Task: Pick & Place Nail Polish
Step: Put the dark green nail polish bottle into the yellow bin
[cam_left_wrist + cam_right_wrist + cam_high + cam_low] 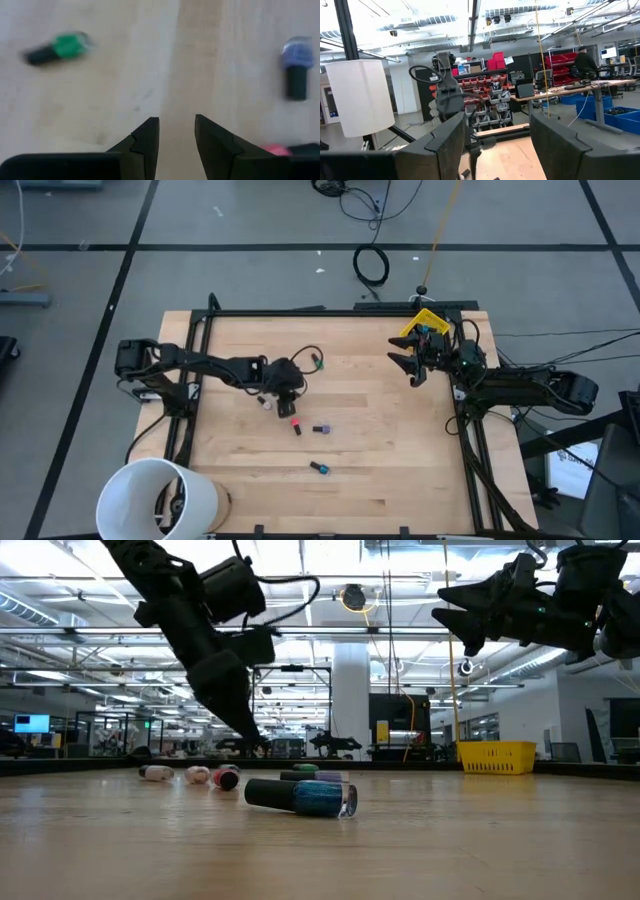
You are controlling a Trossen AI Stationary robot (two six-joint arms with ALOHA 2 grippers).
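Several tiny nail polish bottles lie on their sides on the wooden table: a green one [318, 363] [60, 46], two pale ones [268, 403], a red one [296, 425], a purple one [321, 429] [297, 62] and a teal one [319, 468] [305, 797]. My left gripper [289, 390] [177, 122] hovers open over bare wood between the green and purple bottles, slanting downward, with nothing between its fingers. My right gripper [410, 362] [497, 145] waits open, raised high beside the yellow bin.
A yellow plastic bin [425, 325] stands at the table's far right corner. A large white bucket [155, 500] stands at the near left corner. A black frame [330, 311] borders the table's far edge and sides. Bare wood lies between the bottles and the bin.
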